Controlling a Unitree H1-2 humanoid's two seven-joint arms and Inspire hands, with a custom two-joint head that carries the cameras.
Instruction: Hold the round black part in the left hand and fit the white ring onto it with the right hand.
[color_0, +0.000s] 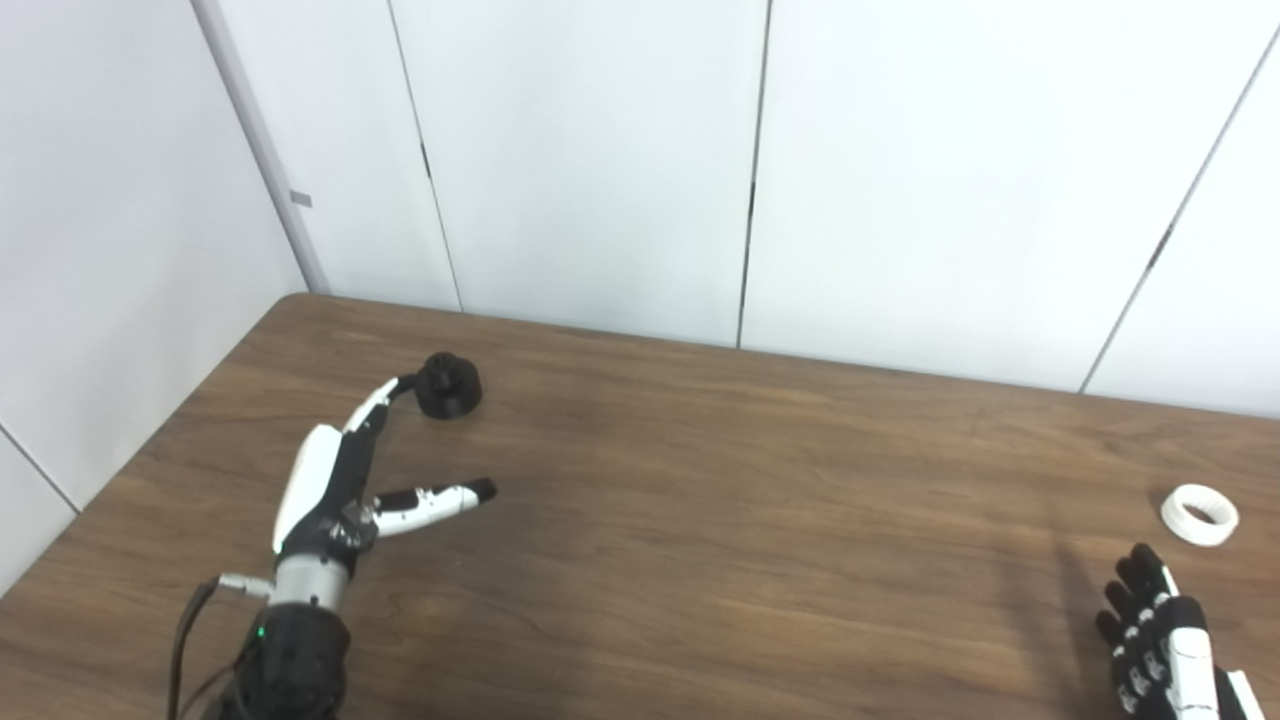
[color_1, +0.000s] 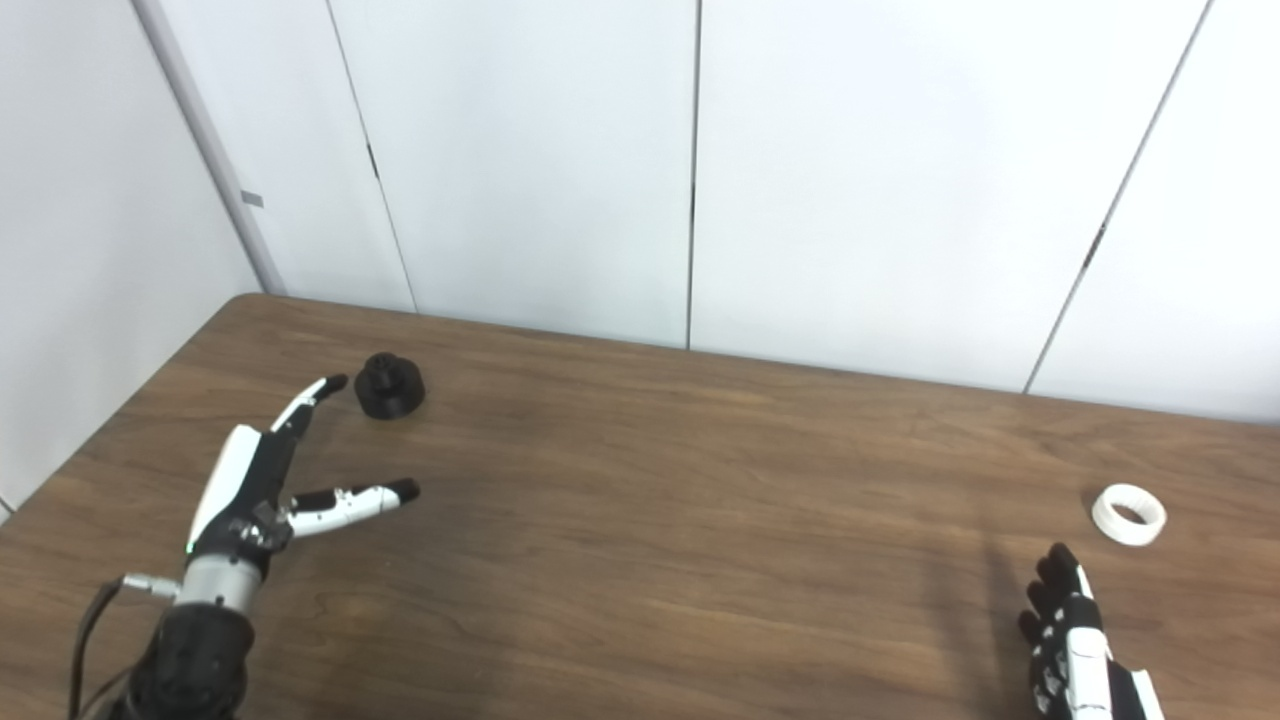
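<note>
The round black part (color_0: 448, 385) is sitting on the wooden table (color_0: 700, 520) in the left-centre of the frame, the left hand (color_0: 345, 480) reaching toward it with fingers and thumb spread wide, fingertips just beside it, apparently readying a grasp. At the right edge, the white ring (color_0: 1199, 514) is lying flat; the right hand (color_0: 1150, 630), empty with fingers extended, is waiting near it.

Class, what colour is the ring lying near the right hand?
White ring; clearest in the left eye view.
</note>
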